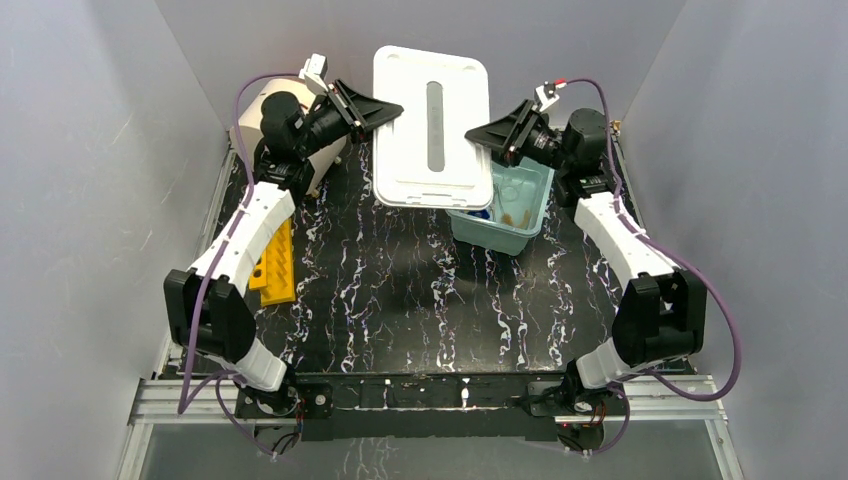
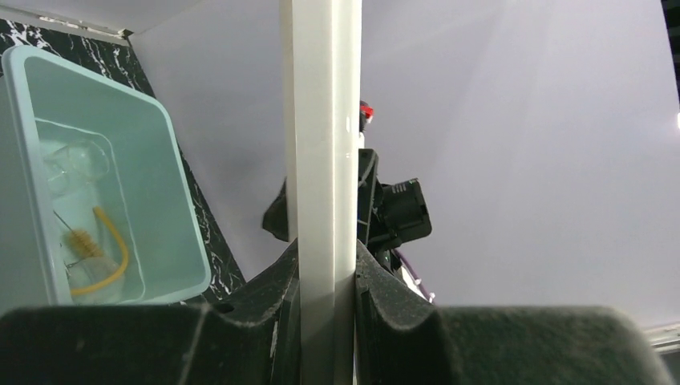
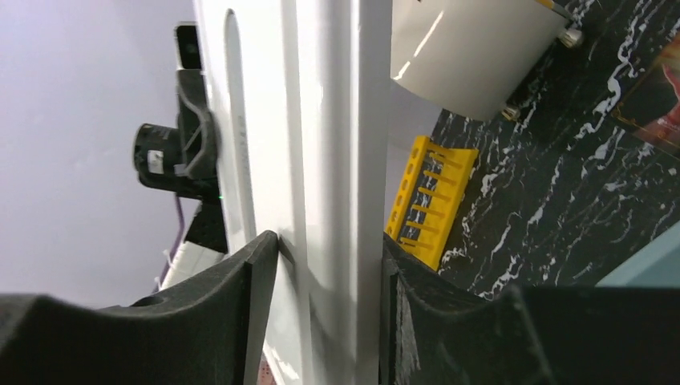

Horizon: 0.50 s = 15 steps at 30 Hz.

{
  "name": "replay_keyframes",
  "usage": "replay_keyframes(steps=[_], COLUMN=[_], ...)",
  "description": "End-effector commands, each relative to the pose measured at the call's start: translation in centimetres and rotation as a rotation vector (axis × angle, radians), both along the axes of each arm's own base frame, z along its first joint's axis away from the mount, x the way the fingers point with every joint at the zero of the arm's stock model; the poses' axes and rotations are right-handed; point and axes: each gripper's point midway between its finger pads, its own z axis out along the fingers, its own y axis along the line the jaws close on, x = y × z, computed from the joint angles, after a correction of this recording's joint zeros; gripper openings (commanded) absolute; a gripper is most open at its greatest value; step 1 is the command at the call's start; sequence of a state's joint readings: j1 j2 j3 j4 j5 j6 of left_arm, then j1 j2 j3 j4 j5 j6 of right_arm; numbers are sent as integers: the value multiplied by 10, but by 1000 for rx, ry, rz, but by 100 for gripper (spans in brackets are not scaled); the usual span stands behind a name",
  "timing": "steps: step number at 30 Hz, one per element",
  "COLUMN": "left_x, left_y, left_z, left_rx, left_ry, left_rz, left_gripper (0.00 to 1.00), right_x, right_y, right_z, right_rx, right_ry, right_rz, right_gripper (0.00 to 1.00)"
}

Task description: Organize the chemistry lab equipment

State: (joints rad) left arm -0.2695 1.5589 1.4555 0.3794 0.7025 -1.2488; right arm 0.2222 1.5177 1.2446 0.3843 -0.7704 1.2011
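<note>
Both grippers hold a white rectangular lid (image 1: 432, 125) up in the air, tilted with its front edge lower, at the back of the table. My left gripper (image 1: 385, 108) is shut on its left edge, seen edge-on in the left wrist view (image 2: 321, 160). My right gripper (image 1: 484, 133) is part open and closing on its right edge, which shows in the right wrist view (image 3: 321, 144). Below the lid's right side stands a pale teal bin (image 1: 510, 210). In the left wrist view the bin (image 2: 172, 184) holds a brown brush (image 2: 82, 243), tan rubber tubing (image 2: 119, 249) and clear glassware (image 2: 76, 164). The other small items are hidden.
A big cream cylinder (image 1: 325, 150) lies at the back left under my left arm, also in the right wrist view (image 3: 473, 48). A yellow rack (image 1: 277, 265) lies on the black marbled tabletop at the left, also in the right wrist view (image 3: 429, 200). Grey walls enclose the table.
</note>
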Motion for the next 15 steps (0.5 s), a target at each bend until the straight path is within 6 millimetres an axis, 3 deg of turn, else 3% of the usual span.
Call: replay_keyframes(steps=[1,5,8,15], left_x=[-1,9,20,37], left_y=[-4,-8,-9,-11], left_z=[18,4,-12,-51], left_rx=[-53,-42,-2,61], left_ry=[-55,-17,24,139], left_rz=[-59,-68,-48,-24], left_gripper=[1,5,15,37], right_x=[-24,-25,-22,-4], right_y=[-9,-12,-16,-30], right_z=[65,66,62,37], right_rx=[87,123,142,168], right_ry=[-215,-208,-184,-90], right_rz=[-9,-9,-22,-90], right_gripper=[50,39,29,18])
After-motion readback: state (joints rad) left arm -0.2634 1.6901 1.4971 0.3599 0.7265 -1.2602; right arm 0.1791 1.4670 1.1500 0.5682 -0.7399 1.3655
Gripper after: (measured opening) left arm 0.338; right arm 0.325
